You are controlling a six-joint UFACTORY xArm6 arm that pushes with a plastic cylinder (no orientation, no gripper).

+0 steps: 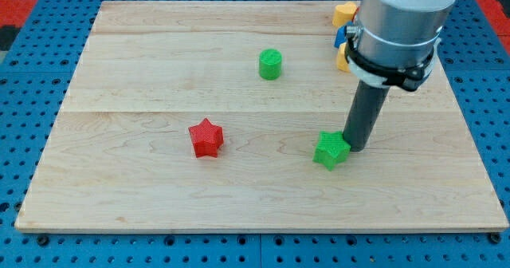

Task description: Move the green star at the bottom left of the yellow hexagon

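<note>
The green star [330,150] lies on the wooden board at the lower right of centre. My tip [356,147] stands right against the star's right side, touching it. A yellow block [344,14], whose shape I cannot make out fully, sits at the view's top right, partly hidden by the arm. A second yellow block [343,57] shows just below it, mostly hidden behind the arm.
A green cylinder [270,64] stands above centre. A red star [206,138] lies left of centre. A blue block [340,37] peeks out between the two yellow ones at the arm's left edge. The board's right edge [470,124] is near the arm.
</note>
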